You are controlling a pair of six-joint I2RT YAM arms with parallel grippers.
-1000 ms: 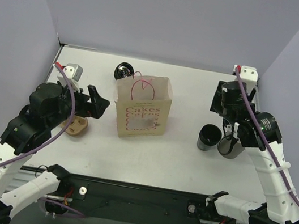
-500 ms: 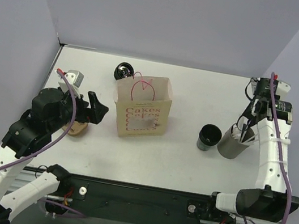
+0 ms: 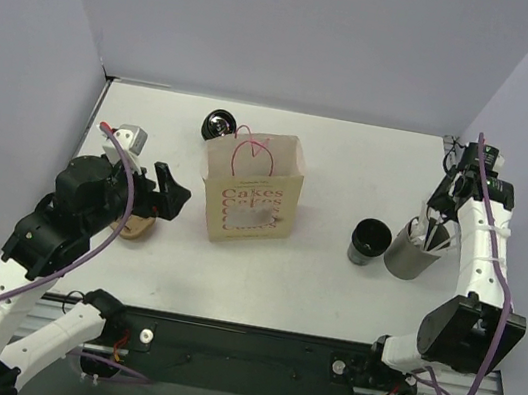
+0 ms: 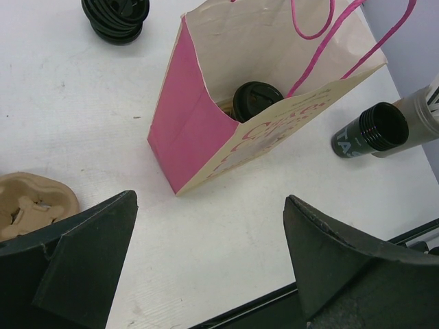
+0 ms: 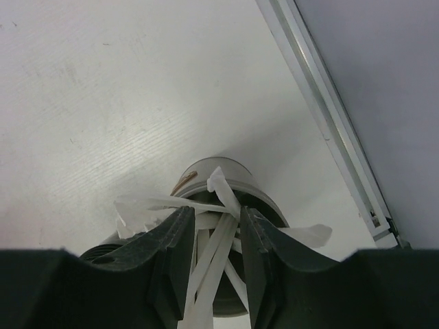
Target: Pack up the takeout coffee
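Note:
One takeout coffee [image 4: 257, 99], a small black cup with a black lid, stands inside the pink paper bag [image 4: 206, 103] [image 3: 246, 200]; the top view does not show it. My left gripper [image 4: 209, 199] [image 3: 169, 192] hovers open left of the bag with nothing between its fingers. At the right, my right gripper [image 5: 216, 214] [image 3: 431, 229] points down at the taller grey cup [image 5: 230, 181] [image 3: 407, 254]. Its fingers [image 5: 180, 233] stand narrowly apart on either side of several white sticks [image 5: 219, 253], which I do not see pinched.
A dark lidless cup [image 3: 368, 241] [image 4: 374, 130] stands just left of the grey cup. The short ribbed black stack [image 3: 218, 126] [image 4: 115, 17] sits behind the bag. A brown pulp carrier [image 3: 135, 225] [image 4: 31, 205] lies under my left arm. The table's right rail [image 5: 322, 116] runs close by.
My right arm swung to the back right and lowered its gripper to just above the grey cup, its jaws narrowing around the sticks. The left arm sank slightly and stayed open.

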